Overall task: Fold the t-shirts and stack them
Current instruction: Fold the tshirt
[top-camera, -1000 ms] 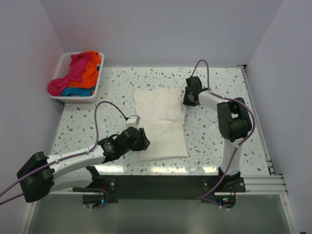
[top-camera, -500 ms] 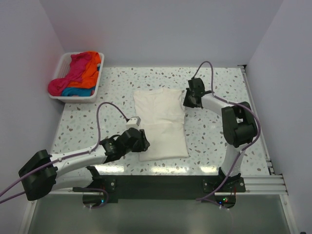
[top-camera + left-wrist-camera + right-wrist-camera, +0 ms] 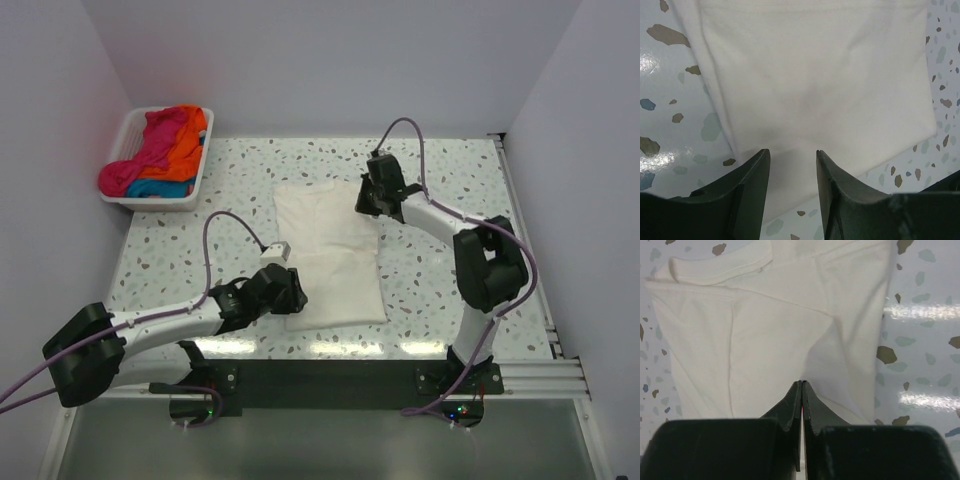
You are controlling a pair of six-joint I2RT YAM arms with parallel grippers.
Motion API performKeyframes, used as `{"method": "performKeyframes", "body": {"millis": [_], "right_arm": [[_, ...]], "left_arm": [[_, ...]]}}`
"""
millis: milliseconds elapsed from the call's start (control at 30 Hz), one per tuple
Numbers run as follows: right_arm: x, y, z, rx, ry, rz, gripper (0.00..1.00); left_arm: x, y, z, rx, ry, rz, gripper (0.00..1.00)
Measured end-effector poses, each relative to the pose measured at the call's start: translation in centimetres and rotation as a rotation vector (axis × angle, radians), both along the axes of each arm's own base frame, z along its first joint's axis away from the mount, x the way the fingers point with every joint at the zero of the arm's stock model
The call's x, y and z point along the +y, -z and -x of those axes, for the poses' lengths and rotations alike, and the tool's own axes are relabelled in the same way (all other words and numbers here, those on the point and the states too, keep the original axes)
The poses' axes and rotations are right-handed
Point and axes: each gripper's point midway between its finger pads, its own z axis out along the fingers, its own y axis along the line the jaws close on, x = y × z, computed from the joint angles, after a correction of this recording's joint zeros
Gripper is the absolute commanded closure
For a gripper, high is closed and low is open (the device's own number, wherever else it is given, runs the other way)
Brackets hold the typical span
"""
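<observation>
The cream-white t-shirt (image 3: 330,255) lies folded into a tall rectangle at the middle of the top view, flat on the speckled desk (image 3: 170,250), with a crosswise fold line about halfway down. Its lower edge sits close to the desk's bottom edge. Bare desk shows along its left side out to the basket, and along its right side towards the right of the frame. The other t-shirts (image 3: 165,150), pink, orange and blue, are heaped in the white basket (image 3: 160,203) at the upper left, well apart from the folded one.

My left jaws sit at the shirt's lower left corner. In the left wrist view their fingers (image 3: 750,190) stand parted by a moderate gap, with cloth showing between them and nothing gripped. My right jaws are at the shirt's upper right corner. In the right wrist view their fingertips (image 3: 795,400) are pressed together over the cloth; I cannot tell whether any fabric is pinched between them.
</observation>
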Motion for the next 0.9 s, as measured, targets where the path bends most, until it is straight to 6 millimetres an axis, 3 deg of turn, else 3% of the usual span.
{"method": "performKeyframes", "body": {"millis": [200,367,900], "right_arm": [[3.6,3.0,-0.1,0.043,-0.052,0.009,1.00],[4.1,6.5,0.4,0.106,-0.050,0.025,1.00],[4.5,5.4,-2.0,0.050,-0.019,0.012,1.00]], "left_arm": [[-0.2,-0.1,-0.1,-0.003,0.002,0.007,0.53],[-0.1,0.1,0.0,-0.004,0.001,0.008,0.53],[0.5,1.0,0.4,0.012,-0.001,-0.011,0.52]]}}
